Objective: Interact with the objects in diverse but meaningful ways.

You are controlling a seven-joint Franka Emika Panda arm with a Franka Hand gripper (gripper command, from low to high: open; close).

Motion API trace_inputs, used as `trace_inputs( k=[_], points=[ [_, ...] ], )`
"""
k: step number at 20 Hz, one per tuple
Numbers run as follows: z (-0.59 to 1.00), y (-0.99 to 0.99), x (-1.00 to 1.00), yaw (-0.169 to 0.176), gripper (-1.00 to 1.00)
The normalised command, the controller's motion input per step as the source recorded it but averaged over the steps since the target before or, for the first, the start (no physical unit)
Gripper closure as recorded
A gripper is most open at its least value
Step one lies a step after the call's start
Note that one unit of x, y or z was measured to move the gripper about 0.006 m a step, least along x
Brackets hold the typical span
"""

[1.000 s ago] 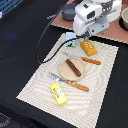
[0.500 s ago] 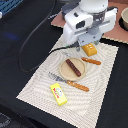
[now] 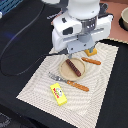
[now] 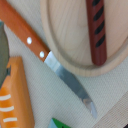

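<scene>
Change: the arm (image 3: 82, 25) has swung from the exterior view's upper right toward the middle and now hangs low over the far edge of the mat, covering more of what lies there than a second ago.
Brown sausage (image 3: 74, 67): lies alone on the round wooden plate (image 3: 64, 71), set at a slant with dark stripes across it; in the wrist view it runs along the plate's inner side (image 4: 96, 30).
Wooden plate: sits near the middle of the striped placemat (image 3: 35, 85) and holds nothing but the sausage (its pale rim fills much of the wrist view).
Orange-yellow ridged block (image 3: 91, 51): at the far edge of the mat, mostly hidden by the arm's white housing.
Bright yellow rectangular box (image 3: 58, 93): flat on the mat's near part, well apart from the plate.
Knife (image 4: 50, 57): orange handle and silver blade lying just beside the plate's rim in the wrist view.
Fork (image 3: 67, 82): orange handle, lying between plate and yellow box.
Second orange-handled piece (image 3: 91, 61): on the exterior view's right of the plate.
Gripper: hidden under the arm's body; I cannot tell whether its fingers are spread or together.
Desk (image 3: 20, 30): dark surface carrying the mat.
</scene>
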Motion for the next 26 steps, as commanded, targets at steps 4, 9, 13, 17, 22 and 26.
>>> trace_inputs(
  k=[4, 9, 13, 17, 22, 26],
  points=[
    [-0.29, -0.12, 0.05, 0.000, -1.00],
    [-0.28, -0.12, 0.03, 0.000, -1.00],
    [-0.30, -0.15, 0.00, 0.000, -1.00],
    [-0.28, -0.16, 0.00, 0.000, -1.00],
    [-0.26, -0.15, 0.00, 0.000, -1.00],
    [-0.21, -0.13, 0.01, 0.000, 1.00]
  ],
)
